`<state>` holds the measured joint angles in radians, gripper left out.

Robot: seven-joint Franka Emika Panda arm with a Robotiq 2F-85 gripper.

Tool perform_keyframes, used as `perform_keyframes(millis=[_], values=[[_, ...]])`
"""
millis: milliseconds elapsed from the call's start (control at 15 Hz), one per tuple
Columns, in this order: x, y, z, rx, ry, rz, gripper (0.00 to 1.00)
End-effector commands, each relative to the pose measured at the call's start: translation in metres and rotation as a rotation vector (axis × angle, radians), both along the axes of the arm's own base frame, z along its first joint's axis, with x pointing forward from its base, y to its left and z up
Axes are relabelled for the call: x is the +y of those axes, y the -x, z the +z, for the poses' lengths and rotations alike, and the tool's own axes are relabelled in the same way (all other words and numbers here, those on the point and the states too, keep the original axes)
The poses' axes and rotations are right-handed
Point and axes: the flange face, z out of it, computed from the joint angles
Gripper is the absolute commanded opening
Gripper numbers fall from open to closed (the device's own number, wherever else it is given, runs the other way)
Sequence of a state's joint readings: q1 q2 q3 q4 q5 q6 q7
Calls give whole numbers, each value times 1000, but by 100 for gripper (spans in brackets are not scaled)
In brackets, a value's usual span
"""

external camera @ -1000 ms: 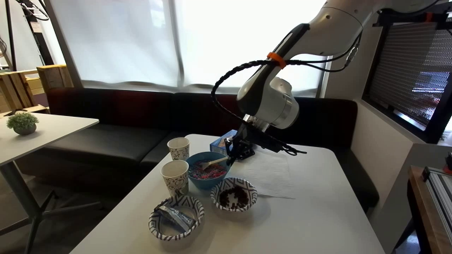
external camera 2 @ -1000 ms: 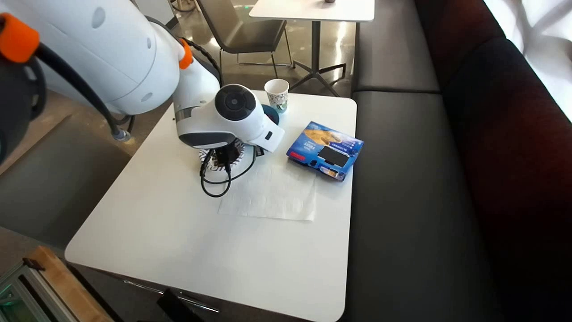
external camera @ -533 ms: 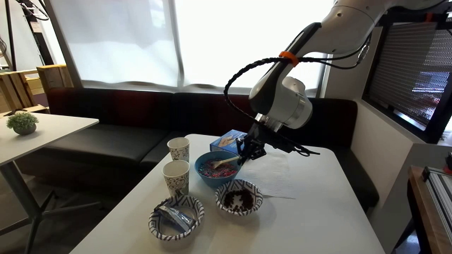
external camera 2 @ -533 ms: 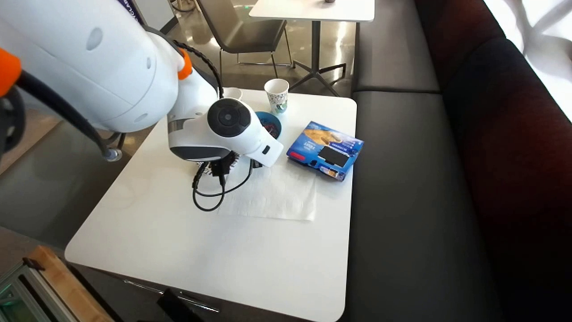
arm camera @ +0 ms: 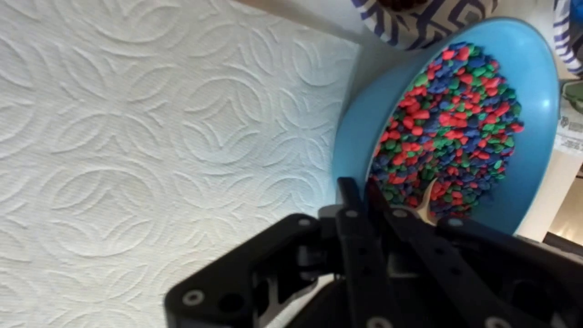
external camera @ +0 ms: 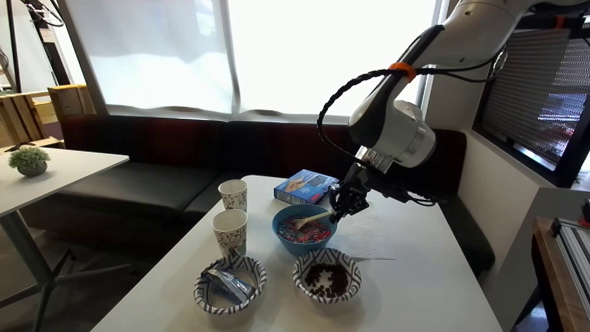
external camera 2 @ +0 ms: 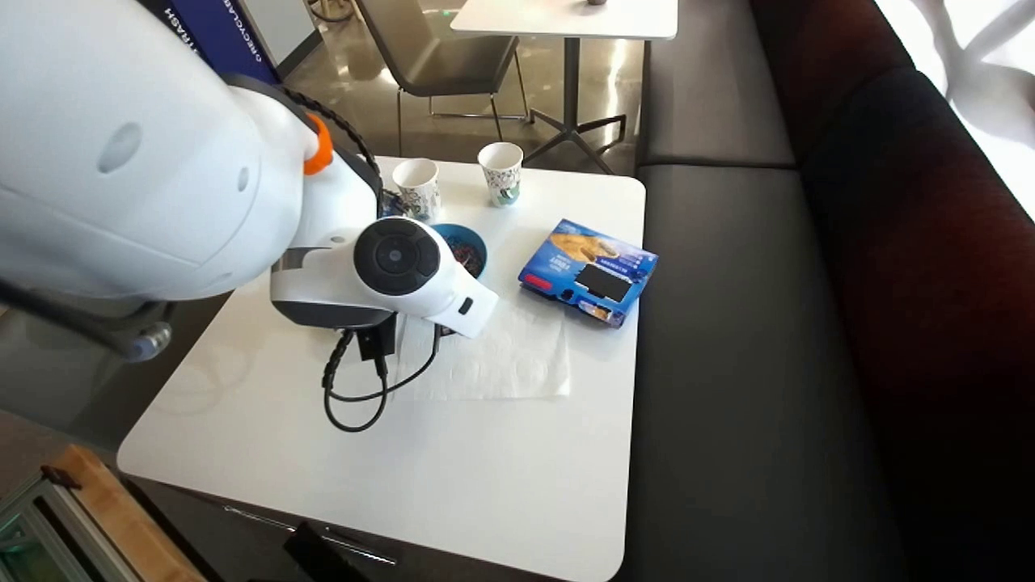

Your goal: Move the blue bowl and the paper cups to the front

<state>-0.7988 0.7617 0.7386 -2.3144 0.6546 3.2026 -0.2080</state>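
Both fingers (arm camera: 350, 202) are seen in the wrist view pinched on the wall of the blue bowl (arm camera: 360, 136), one set outside the rim and one inside it. The bowl is partly filled with red, green and blue pieces (arm camera: 448, 123), and beside it an embossed paper towel (arm camera: 182, 136) is spread. In an exterior view, a nearer paper cup (external camera: 230, 233) and a farther paper cup (external camera: 233, 195) are shown upright on the counter (external camera: 415, 295), with the blue bowl held to the right of both and apart from them; whether its base is touched to the surface cannot be told. A pale spoon (external camera: 315, 218) is propped among the pieces, its handle leaned over the rim toward the fingers. Just in front of the blue bowl, a patterned bowl (external camera: 327, 256) of dark bits (external camera: 341, 279) is placed, and near the nearer cup a matching bowl (external camera: 249, 267) is set, with a silvery packet (external camera: 233, 284) laid in it. In an exterior view, the white arm (external camera 2: 202, 202) is stretched over the counter, so that the fingers are covered and the blue bowl is partly hidden. A blue box (external camera 2: 586, 259) is laid near the towel, and both cups are set toward the counter's far edge.
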Motion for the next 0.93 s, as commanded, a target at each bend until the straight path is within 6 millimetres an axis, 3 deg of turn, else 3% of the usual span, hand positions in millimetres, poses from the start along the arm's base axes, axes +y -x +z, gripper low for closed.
perform_keyframes(millis=[0, 333, 867], values=[[9, 27, 6, 5, -7, 97, 1], [15, 56, 5, 35, 23, 205, 1], [-8, 90, 16, 43, 66, 220, 1]])
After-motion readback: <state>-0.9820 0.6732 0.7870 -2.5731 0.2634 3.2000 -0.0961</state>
